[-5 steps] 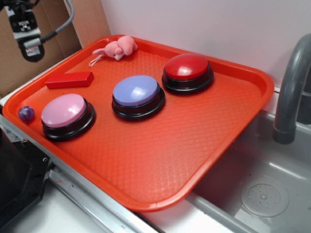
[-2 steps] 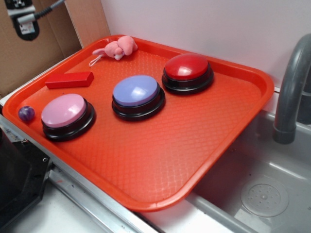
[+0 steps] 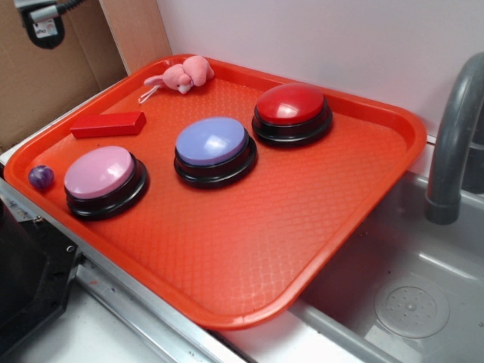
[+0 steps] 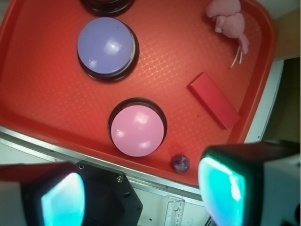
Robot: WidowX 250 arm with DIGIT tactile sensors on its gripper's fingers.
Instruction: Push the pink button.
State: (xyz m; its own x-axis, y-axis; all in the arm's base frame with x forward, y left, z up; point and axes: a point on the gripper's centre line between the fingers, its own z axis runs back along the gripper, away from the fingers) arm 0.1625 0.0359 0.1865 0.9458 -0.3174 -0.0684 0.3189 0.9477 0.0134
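A glossy plastic dome is seen on the pink button (image 3: 99,171); the orange tray (image 3: 249,242) is textured plastic; the toy (image 3: 181,76) is plush.

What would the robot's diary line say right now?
hand: open, high above tray | pink button: not pressed | next: go down onto it

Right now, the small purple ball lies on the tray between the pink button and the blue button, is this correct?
Not quite. The small purple ball lies on the tray beside the pink button, on the side away from the blue button, near the tray's corner. The exterior view shows it.
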